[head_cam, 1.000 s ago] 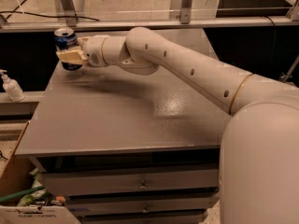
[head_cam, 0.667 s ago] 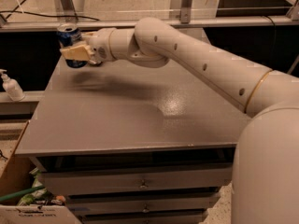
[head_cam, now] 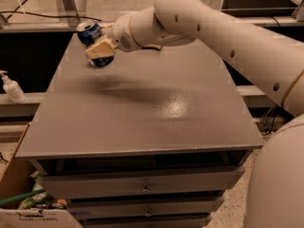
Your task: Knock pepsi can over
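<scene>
Visibly tilted pepsi can [head_cam: 90,33] (tool [head_cam: 99,52] touching)

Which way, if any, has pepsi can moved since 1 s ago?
Yes. The pepsi can now tilts toward the table's far left edge, gripper at its middle.

Tilted blue pepsi can [head_cam: 89,33] behind claw [head_cam: 98,52], far-left above table [head_cam: 142,113]
</scene>
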{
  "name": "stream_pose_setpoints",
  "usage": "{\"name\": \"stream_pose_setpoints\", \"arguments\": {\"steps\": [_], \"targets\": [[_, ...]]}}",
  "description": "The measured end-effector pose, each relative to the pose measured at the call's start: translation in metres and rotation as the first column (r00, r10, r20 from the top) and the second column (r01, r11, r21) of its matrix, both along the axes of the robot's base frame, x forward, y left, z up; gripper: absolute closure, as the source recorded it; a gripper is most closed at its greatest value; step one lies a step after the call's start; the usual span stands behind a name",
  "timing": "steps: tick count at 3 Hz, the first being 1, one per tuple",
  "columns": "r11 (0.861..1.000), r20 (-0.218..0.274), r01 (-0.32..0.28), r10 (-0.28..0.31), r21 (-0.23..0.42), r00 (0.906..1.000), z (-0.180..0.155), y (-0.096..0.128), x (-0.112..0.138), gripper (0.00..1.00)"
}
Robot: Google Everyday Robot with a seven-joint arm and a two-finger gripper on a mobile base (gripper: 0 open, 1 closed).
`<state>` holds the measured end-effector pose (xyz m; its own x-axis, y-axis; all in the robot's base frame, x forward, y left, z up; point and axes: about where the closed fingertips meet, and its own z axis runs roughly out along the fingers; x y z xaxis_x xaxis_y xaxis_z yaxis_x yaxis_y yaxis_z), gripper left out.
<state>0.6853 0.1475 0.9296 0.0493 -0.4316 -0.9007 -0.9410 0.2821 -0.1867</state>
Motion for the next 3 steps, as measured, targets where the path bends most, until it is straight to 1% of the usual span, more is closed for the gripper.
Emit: {"name": "stream_pose_setpoints", "arguments": {"steps": [1, 2, 3], "targets": [[0.981, 0.045, 0.008, 0.0, -0.193, 0.999, -0.003, -0.035, -0.003, 1.0], [0.935, 0.075, 0.016, 0.012, -0.355, 0.9971, -0.013, -0.065, -0.008, 1.0], [0.875, 0.097, 0.028, 0.021, -0.483, 0.9951, -0.021, -0.092, -0.014, 1.0]]}}
